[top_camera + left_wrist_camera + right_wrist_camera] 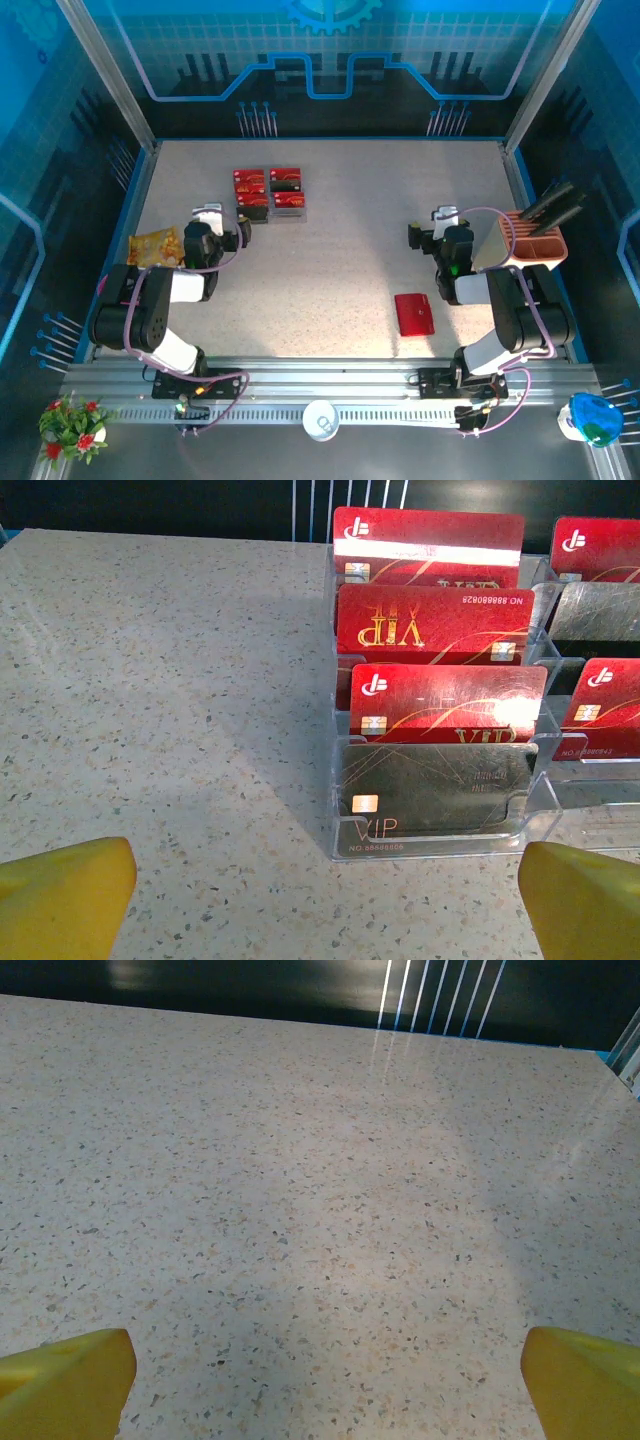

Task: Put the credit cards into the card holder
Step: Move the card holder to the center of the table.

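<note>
Top external view: credit cards (268, 193) at 11 o'clock on the surface (350, 240), red and dark, stood in tiers in a clear rack (440, 830). Likely light, thin, stiff and slick-faced. Best hold judged a pinch across both faces at an exposed top edge, since lower halves sit behind pocket fronts. Flat red card holder (414, 314) lies at 5 o'clock, well apart from the cards. Empty left claw (325, 910) spread wide, near the rack's front. Empty right claw (325, 1385) equally wide over bare surface. Yellow snack packet (155, 245) at 9 o'clock; pink box (535, 250) at 3 o'clock.
</note>
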